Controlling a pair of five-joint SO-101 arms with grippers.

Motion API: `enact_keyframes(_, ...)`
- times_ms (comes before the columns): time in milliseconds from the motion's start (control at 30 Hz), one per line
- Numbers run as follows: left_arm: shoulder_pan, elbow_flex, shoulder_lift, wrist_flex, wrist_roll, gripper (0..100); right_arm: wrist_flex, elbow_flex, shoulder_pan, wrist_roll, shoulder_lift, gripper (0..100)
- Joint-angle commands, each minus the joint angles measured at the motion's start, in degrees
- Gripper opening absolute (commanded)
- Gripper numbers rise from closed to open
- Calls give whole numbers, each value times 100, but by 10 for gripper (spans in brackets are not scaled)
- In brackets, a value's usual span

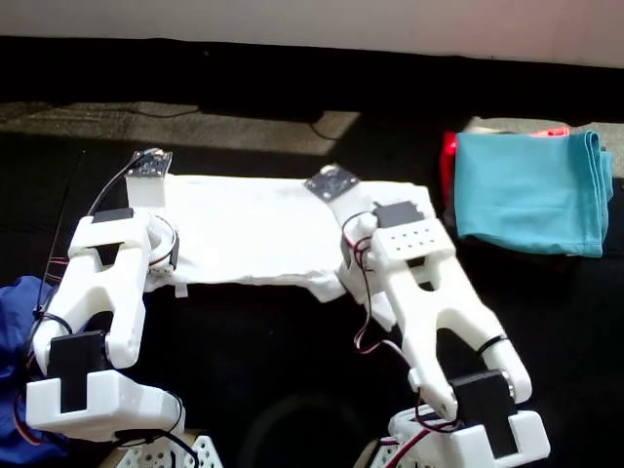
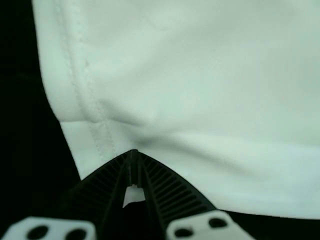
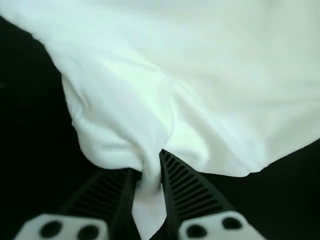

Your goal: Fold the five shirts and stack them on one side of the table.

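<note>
At the near edge of the white shirt [image 1: 249, 229], two white plastic arms lean forward side by side with wrists tipped down, the left at its left corner and the right at its right. The left gripper [image 2: 133, 161] is pinched tight on the stitched hem, a sliver of cloth between its ribbed black fingers [image 2: 165, 192]. The right gripper [image 3: 149, 169] is clamped on a gathered fold. The shirt lies spread out, smooth knit, on the black table [image 1: 263, 341]. Right of it sits one folded teal shirt [image 1: 531, 190] over a red one [image 1: 448, 156] — left of it, one crumpled blue shirt [image 1: 18, 322].
</note>
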Motion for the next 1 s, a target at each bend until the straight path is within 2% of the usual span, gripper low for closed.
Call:
enact_keyframes(0,66,13,40,-141,9,9,92,-1095,382,62,453,5)
enact_keyframes(333,66,13,40,-141,9,9,110,-3925,418,35,2905,13)
enact_keyframes(533,66,13,40,-141,9,9,576,-5235,444,18,4101,148)
enact_keyframes(600,66,13,40,-141,9,9,576,-5631,470,-88,4295,148)
enact_keyframes(800,66,13,40,-141,9,9,602,-6651,866,-1160,4479,148)
enact_keyframes(967,66,13,40,-141,9,9,1516,-7108,804,-1222,4268,148)
